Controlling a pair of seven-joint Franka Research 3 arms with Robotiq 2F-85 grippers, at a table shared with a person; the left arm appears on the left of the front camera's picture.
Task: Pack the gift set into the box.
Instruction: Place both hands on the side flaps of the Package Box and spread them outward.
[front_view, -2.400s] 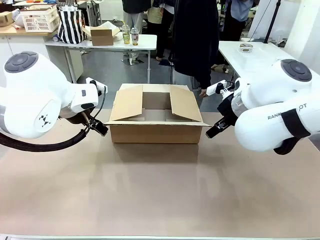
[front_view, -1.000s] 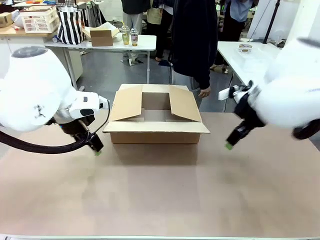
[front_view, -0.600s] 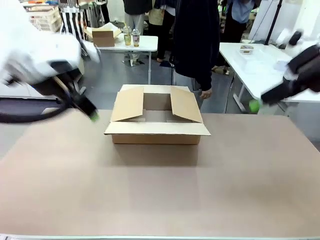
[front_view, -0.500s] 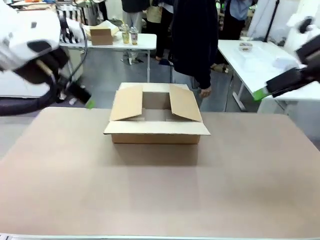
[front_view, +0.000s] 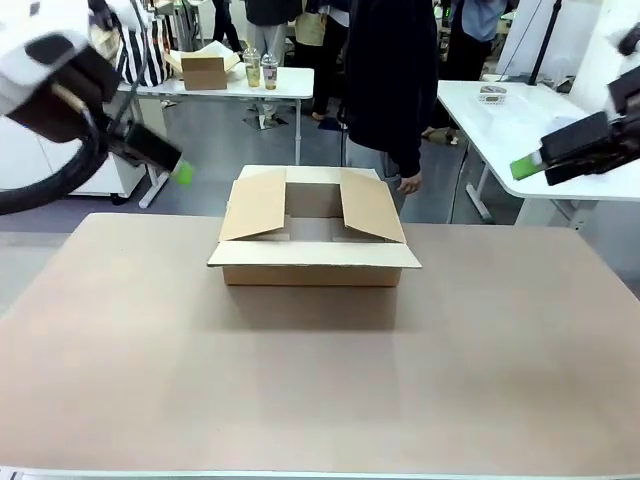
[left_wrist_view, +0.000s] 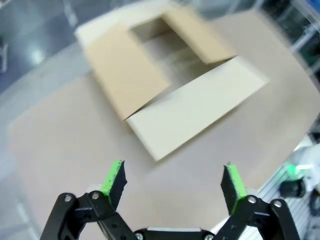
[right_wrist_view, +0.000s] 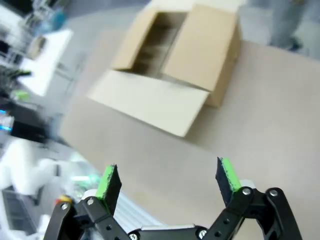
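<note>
Two arms have lifted clear of the carton in the last moments. A little earlier both grippers sat low at the box's end walls; now they hang high and well apart from it. This probably means the box has been placed and the packing itself is not yet begun.

At far left, the left gripper (front_view: 181, 173) is raised above the table's edge. Its wrist view shows the black fingers spread wide with nothing between the green pads (left_wrist_view: 114, 179).

In the middle, the box (front_view: 312, 268) sits on the far half of the matte tan table (front_view: 320, 390). It is shallow, dull brown corrugated cardboard with sharp creases. The near flap is folded flat outward and the two side flaps tilt up over the opening.

Behind it stands a person in dark clothes (front_view: 390, 80), with a hand (front_view: 408, 185) hanging near the box's far right corner.

At far right, the right gripper (front_view: 525, 167) is also raised, its jaws wide and empty.
</note>
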